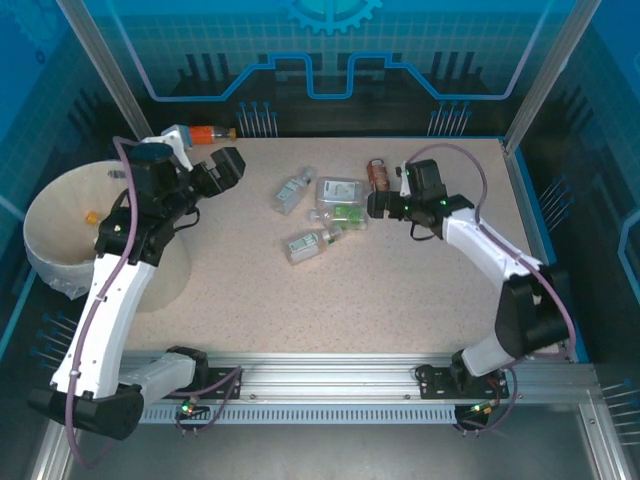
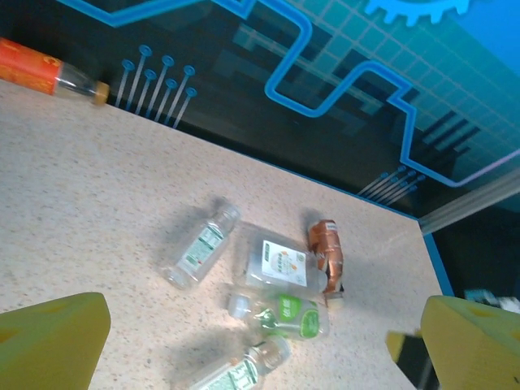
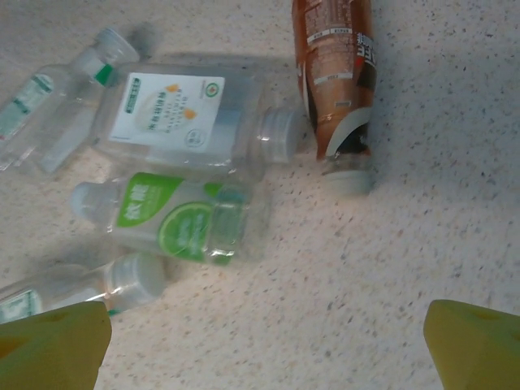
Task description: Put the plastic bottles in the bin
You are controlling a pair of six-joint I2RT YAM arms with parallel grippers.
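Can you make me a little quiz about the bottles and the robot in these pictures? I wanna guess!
1. True or false: the brown bottle is standing upright.
2. How many plastic bottles lie together in the middle of the table?
3. Fill in: the right gripper has its jaws ____.

Key
1. False, it lies on its side.
2. Five.
3. Open.
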